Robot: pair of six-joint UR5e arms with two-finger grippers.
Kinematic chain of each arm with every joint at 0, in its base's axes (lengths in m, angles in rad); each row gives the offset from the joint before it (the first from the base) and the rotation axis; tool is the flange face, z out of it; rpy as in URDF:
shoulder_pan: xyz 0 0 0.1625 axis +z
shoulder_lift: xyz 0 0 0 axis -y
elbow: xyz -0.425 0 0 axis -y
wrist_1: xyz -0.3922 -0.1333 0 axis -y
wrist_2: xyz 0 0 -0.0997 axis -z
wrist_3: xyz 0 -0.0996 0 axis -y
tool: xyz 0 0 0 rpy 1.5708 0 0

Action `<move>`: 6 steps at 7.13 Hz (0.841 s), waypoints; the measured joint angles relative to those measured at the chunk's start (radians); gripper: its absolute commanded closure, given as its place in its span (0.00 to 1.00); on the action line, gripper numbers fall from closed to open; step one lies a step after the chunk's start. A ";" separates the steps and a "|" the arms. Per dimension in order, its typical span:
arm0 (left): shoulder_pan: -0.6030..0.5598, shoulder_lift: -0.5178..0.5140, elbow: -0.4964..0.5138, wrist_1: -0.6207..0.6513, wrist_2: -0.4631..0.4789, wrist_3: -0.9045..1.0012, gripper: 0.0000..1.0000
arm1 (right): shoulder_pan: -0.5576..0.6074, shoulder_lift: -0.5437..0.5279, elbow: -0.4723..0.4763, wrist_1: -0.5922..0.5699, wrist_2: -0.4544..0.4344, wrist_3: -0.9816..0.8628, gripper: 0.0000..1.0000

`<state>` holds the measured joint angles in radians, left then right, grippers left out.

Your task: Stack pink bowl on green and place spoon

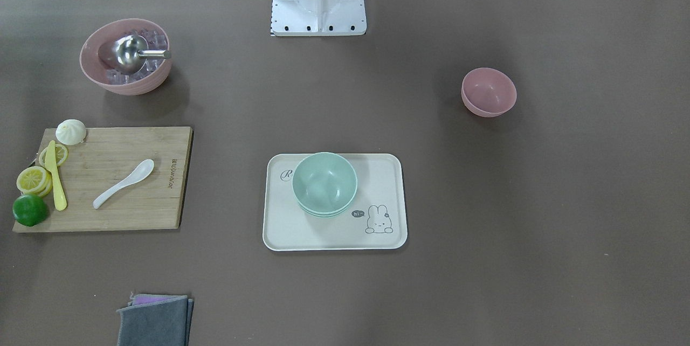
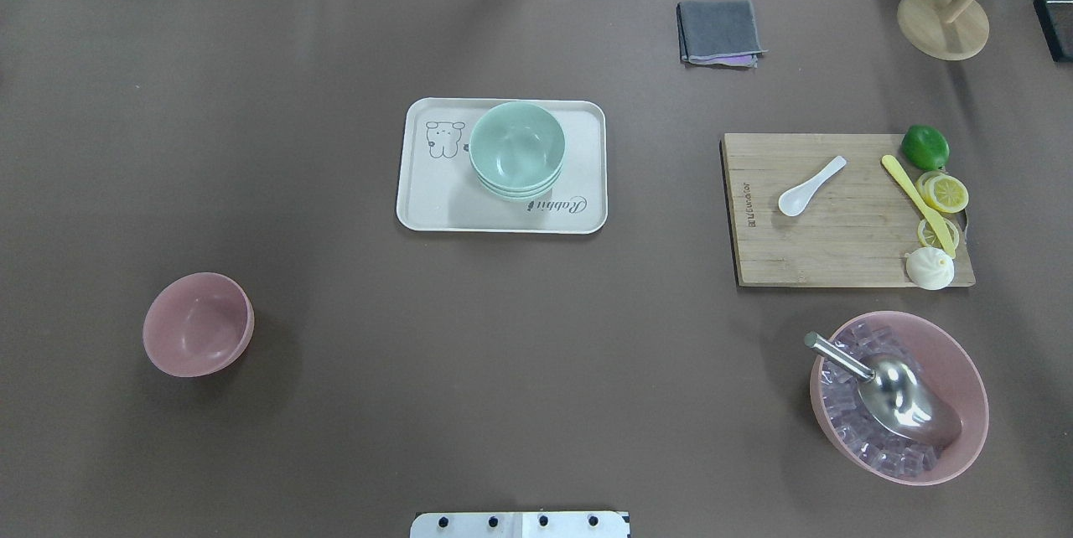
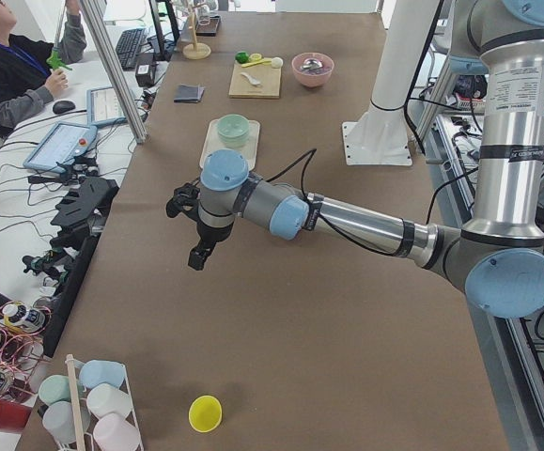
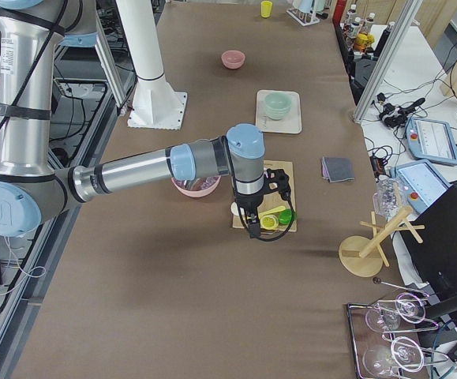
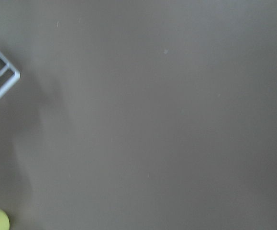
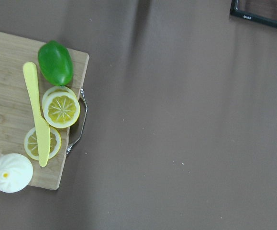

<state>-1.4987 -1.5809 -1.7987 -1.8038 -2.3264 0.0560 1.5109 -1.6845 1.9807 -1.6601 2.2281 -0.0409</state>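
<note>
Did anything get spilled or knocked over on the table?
No, nothing is spilled or tipped over. The one odd bit is the white bun: it sits right at the corner of the cutting board and hangs partly over its edge.

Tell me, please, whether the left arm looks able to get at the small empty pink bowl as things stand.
Probably yes. The small pink bowl stands alone on the bare table on the robot's left side, with nothing near it, and the left gripper hangs free above the table.
</note>
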 measured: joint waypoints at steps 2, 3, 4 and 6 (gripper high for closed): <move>0.001 0.005 0.037 -0.074 -0.003 0.004 0.01 | 0.000 0.013 -0.004 0.014 0.015 -0.001 0.00; 0.001 0.015 0.047 -0.105 -0.004 0.004 0.01 | -0.001 0.009 -0.014 0.021 0.022 -0.001 0.00; 0.003 0.025 0.049 -0.129 -0.016 0.000 0.01 | -0.004 0.008 -0.020 0.025 0.036 0.000 0.00; 0.016 0.059 0.036 -0.169 -0.147 -0.091 0.01 | -0.024 0.007 -0.025 0.026 0.084 0.045 0.00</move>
<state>-1.4829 -1.5221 -1.7623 -1.9723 -2.4733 -0.0352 1.4867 -1.6772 1.9556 -1.6341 2.3118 0.0044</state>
